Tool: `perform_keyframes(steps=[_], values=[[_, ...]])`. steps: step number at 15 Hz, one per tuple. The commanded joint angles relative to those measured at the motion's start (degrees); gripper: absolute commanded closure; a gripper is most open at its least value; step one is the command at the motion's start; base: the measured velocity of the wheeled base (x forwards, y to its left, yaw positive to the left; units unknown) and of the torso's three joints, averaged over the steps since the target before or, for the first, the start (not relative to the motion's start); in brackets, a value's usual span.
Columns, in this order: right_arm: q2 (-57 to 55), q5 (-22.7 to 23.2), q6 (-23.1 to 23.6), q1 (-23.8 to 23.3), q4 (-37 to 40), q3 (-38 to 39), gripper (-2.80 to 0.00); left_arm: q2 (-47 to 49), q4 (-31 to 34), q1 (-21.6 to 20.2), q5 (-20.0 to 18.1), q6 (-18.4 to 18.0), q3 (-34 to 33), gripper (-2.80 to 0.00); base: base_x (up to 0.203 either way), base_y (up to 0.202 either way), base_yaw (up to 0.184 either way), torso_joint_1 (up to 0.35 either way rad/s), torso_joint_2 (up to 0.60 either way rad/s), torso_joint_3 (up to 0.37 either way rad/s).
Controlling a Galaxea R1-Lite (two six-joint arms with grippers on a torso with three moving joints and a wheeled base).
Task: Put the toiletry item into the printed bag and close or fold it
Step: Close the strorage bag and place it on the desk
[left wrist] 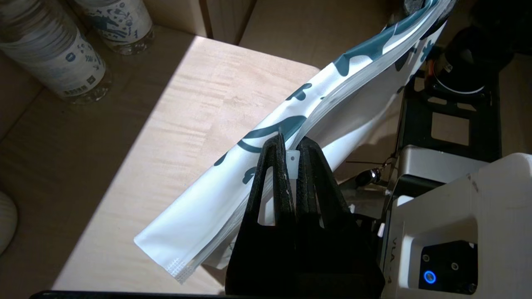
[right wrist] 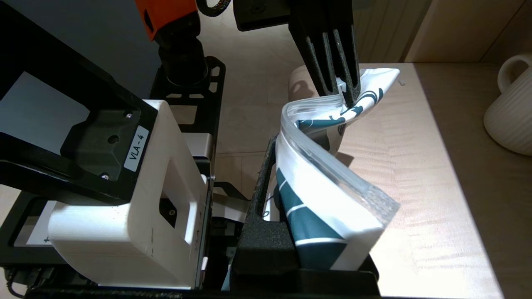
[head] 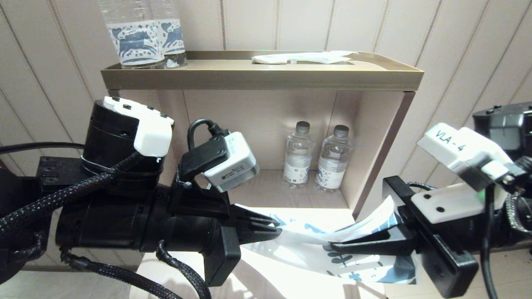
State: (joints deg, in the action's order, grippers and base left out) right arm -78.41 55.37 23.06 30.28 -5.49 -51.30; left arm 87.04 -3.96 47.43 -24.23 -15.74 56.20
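The printed bag [head: 307, 238], white with teal motifs, hangs twisted between both grippers just above the pale wooden table [left wrist: 174, 104]. My left gripper [head: 277, 228] is shut on the small white slider tab at the bag's zip edge [left wrist: 291, 143]. It also shows in the right wrist view as the left gripper [right wrist: 347, 89] pinching the far end. My right gripper [head: 332, 247] is shut on the other end of the printed bag [right wrist: 328, 203], with one black finger [right wrist: 262, 174] showing beside it. No toiletry item is in view.
A tan shelf unit [head: 262, 77] stands behind, with two small bottles [head: 297, 155] in its niche. On top are two blue-labelled bottles [head: 141, 37] and a plain white packet [head: 303, 57]. A white ribbed mug [right wrist: 509, 112] stands on the table.
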Motion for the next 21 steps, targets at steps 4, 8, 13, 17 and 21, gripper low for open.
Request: perform_keyframes(steps=[4,8,13,17,21], values=[[1.2,0.3,0.1,0.1,0.1,0.1,0.0,-3.0,0.0,-2.4,-0.1,-0.2,-1.7,0.0,0.0,0.0,0.0,0.0,0.0,0.0],[2.3,0.8,0.2,0.1,0.4,0.1,0.0,-4.7,0.1,-4.1,-0.1,-0.3,-2.2,0.0,0.0,0.0,0.0,0.0,0.0,0.0],[4.8,1.6,0.1,0.2,0.5,0.5,0.0,-6.2,0.0,-5.3,-0.1,-0.3,-3.4,0.0,0.0,0.0,0.0,0.0,0.0,0.0],[4.8,1.6,0.1,0.2,0.5,0.5,0.0,-8.1,0.2,-7.3,-0.9,-1.4,-4.5,0.0,0.0,0.0,0.0,0.0,0.0,0.0],[4.8,1.6,0.1,0.2,0.5,0.5,0.0,-9.0,0.2,-8.9,-1.3,-1.4,-5.7,0.0,0.0,0.0,0.0,0.0,0.0,0.0]])
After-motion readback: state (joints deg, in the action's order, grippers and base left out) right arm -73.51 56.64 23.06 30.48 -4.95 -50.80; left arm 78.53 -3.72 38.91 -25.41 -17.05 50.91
